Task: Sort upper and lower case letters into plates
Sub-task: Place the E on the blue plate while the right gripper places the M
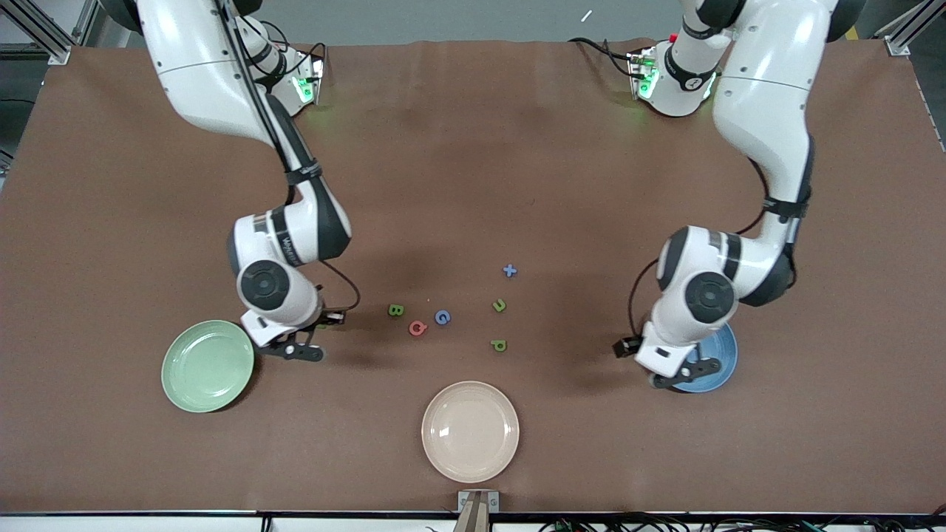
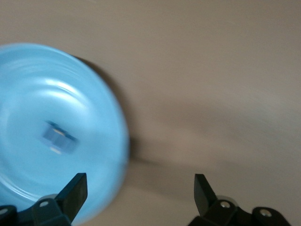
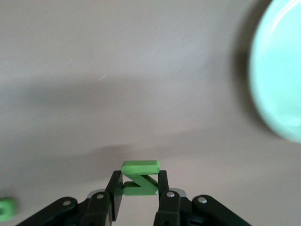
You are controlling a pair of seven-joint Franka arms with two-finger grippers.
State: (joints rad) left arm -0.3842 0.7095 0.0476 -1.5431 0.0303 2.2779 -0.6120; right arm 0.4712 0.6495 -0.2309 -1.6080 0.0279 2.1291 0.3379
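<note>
My right gripper [image 1: 299, 350] is shut on a green letter Z [image 3: 140, 179], just above the table beside the pale green plate [image 1: 207, 366], which also shows in the right wrist view [image 3: 277, 75]. My left gripper [image 1: 684, 374] is open and empty over the edge of the blue plate [image 1: 720, 355]. In the left wrist view the blue plate [image 2: 28, 84] holds one blue letter [image 2: 59, 137], and the gripper [image 2: 141, 193] spans its rim. On the table lie a green B [image 1: 396, 310], red Q [image 1: 417, 328], blue G [image 1: 442, 318], green n [image 1: 499, 305], green P [image 1: 499, 345] and a blue t [image 1: 510, 270].
A cream-beige plate [image 1: 470, 431] sits near the front edge, nearer the camera than the loose letters. The brown table cover [image 1: 473, 148] spreads wide between the arm bases and the letters. One green letter [image 3: 5, 209] shows at the edge of the right wrist view.
</note>
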